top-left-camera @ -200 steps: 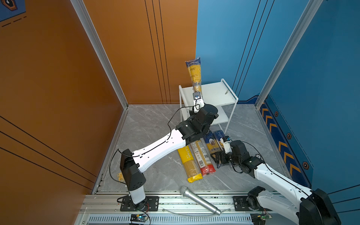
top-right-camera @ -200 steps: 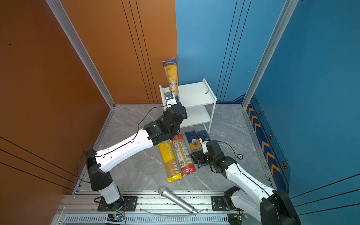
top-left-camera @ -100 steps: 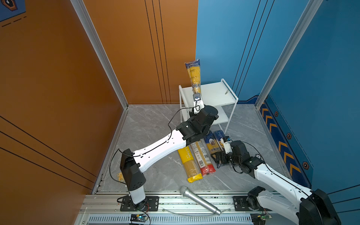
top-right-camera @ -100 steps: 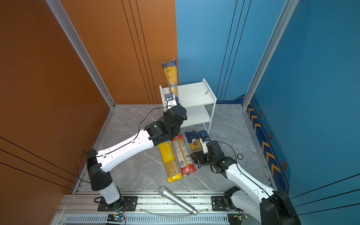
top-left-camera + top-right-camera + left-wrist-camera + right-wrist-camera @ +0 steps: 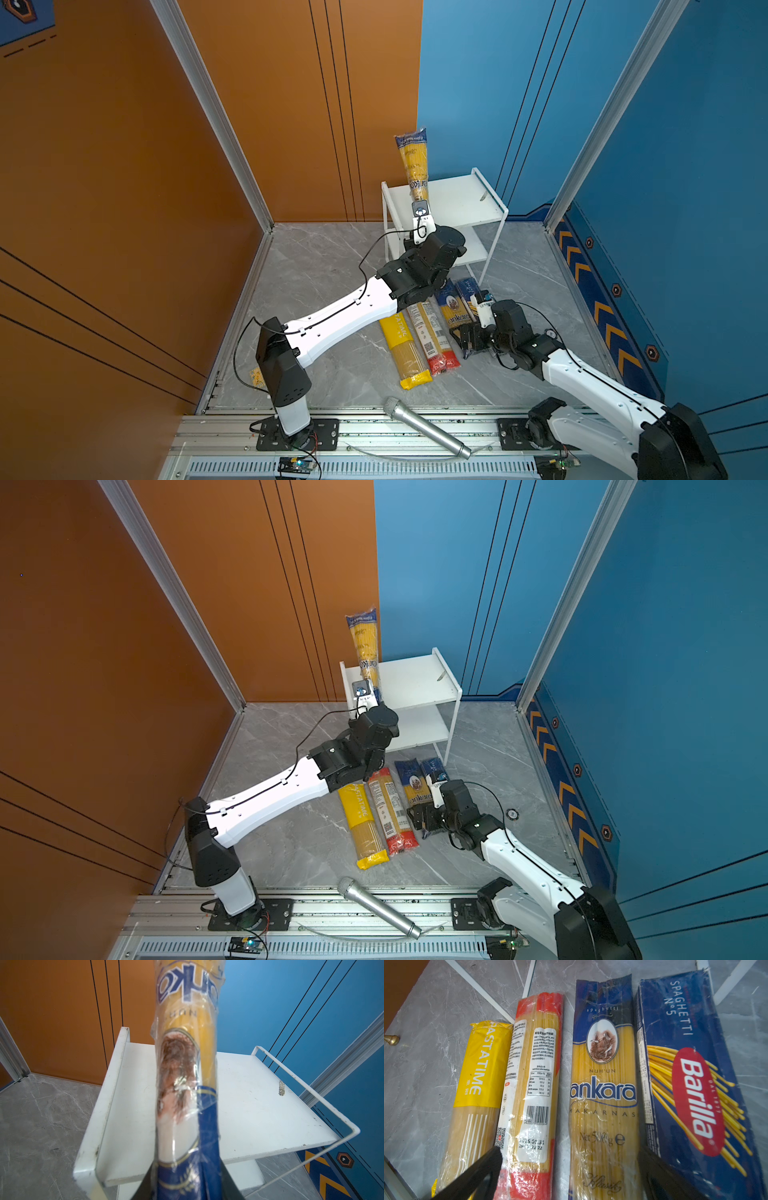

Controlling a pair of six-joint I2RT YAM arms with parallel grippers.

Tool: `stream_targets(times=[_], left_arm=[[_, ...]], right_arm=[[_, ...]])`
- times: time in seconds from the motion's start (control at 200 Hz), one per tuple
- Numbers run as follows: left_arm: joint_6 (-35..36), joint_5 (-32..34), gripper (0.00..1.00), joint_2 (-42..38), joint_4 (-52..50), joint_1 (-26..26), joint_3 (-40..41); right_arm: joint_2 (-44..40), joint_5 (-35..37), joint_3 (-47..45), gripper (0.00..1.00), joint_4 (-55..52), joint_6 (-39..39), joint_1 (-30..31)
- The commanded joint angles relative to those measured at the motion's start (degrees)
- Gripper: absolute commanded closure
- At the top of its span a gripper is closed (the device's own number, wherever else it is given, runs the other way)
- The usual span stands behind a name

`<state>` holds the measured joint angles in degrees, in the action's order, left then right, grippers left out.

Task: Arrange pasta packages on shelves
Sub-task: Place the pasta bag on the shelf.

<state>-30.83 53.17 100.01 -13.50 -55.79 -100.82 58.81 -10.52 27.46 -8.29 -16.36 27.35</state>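
Gripping long crinkly plastic spaghetti bag (image 5: pixel 413 164).

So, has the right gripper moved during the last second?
No. The right gripper is at the same end of the lying ankara bag, jaws open.

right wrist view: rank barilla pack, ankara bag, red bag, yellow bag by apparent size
1. Barilla pack
2. ankara bag
3. red bag, close to the ankara bag
4. yellow bag
The frame edge cuts most off.
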Motion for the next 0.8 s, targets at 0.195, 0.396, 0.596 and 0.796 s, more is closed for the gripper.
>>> stream_targets(times=[0.195,0.396,0.596,0.796], left_arm=[[0.32,3.17,0.86,-2.8,6.99,0.72,-0.01],[0.15,2.64,0.88,-2.79,6.99,0.86,0.18],[-0.54,1.83,0.87,-2.87,7.15,1.17,0.52],[-1.25,1.26,0.84,-2.65,7.16,1.45,0.69]], right_arm=[[-0.81,-0.99,-0.56,0.0,0.69,0.38,-0.37],[-0.8,-1.08,-0.57,0.0,0.74,0.37,-0.45],[-0.71,-1.17,-0.66,0.0,0.74,0.4,-0.46],[-0.8,-1.28,-0.66,0.0,0.8,0.45,-0.46]])
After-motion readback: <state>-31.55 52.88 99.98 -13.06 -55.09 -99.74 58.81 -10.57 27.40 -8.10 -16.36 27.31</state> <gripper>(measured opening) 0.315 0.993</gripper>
